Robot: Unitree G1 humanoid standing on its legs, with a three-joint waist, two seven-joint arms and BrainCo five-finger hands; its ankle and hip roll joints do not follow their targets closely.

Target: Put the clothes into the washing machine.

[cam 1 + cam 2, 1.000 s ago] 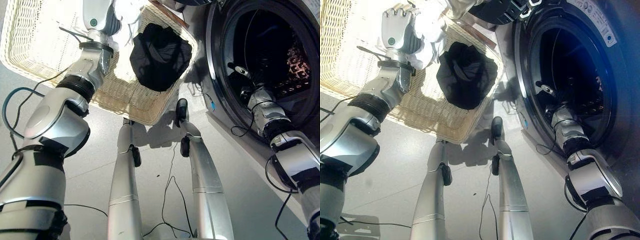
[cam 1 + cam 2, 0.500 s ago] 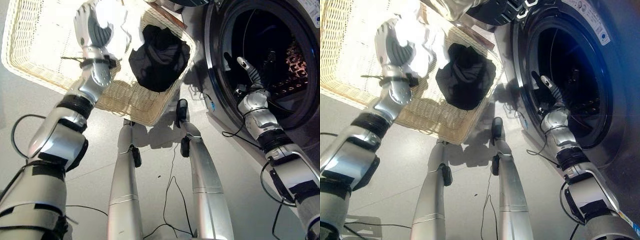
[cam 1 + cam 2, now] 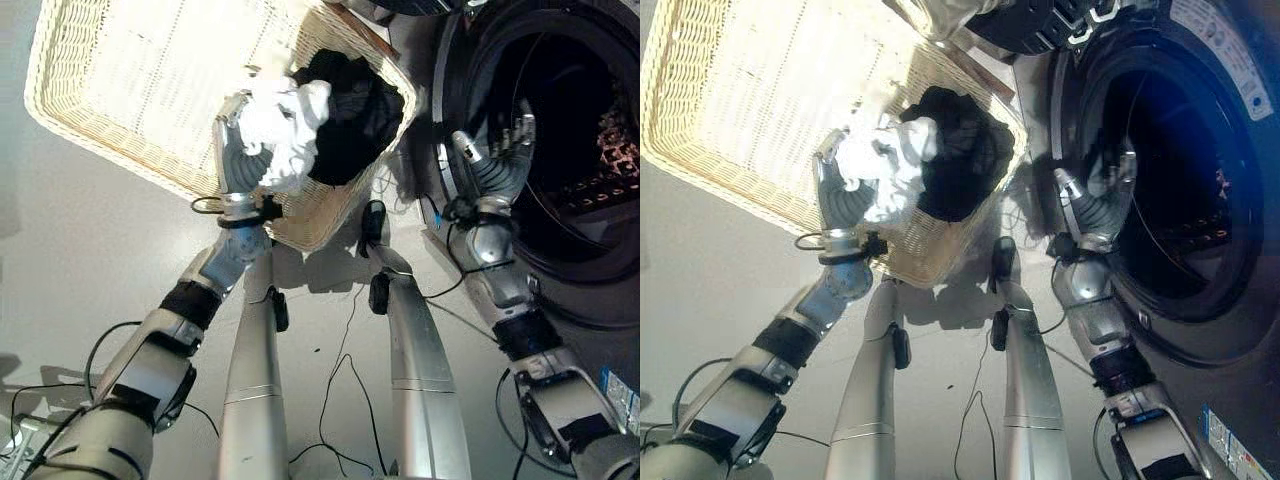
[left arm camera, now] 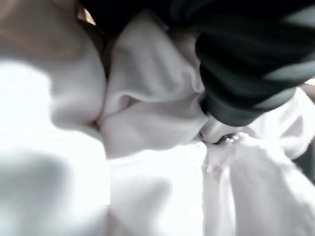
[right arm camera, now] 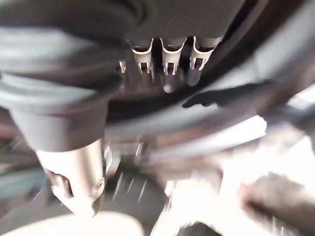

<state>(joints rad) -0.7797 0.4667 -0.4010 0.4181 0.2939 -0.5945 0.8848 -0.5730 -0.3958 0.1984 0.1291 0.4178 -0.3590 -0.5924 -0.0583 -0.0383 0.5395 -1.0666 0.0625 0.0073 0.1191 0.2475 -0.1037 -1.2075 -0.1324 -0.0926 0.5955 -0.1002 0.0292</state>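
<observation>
1. The left hand [image 3: 238, 160] was closed round a bunched white garment [image 3: 282, 128], held up over the near rim of the wicker basket [image 3: 120, 90]. A second before, that hand was deeper in the basket with only a little white cloth by it; the bundle had since come up with it.
2. The left wrist view showed white folds pressed close against the hand, consistent with a firm grip.
3. A black garment [image 3: 962, 150] lay in the basket's right corner, touching the white one.
4. The right hand [image 3: 1095, 205] stood at the left rim of the washing machine [image 3: 1200, 180] opening, fingers [image 3: 522, 132] straight and spread, holding nothing. A second earlier it was inside the drum; it had drawn back to the door edge.
5. Something patterned showed far inside the drum; I could not identify it.
6. Judgement: the white item was picked but not yet carried right to the drum; the black one remained.
</observation>
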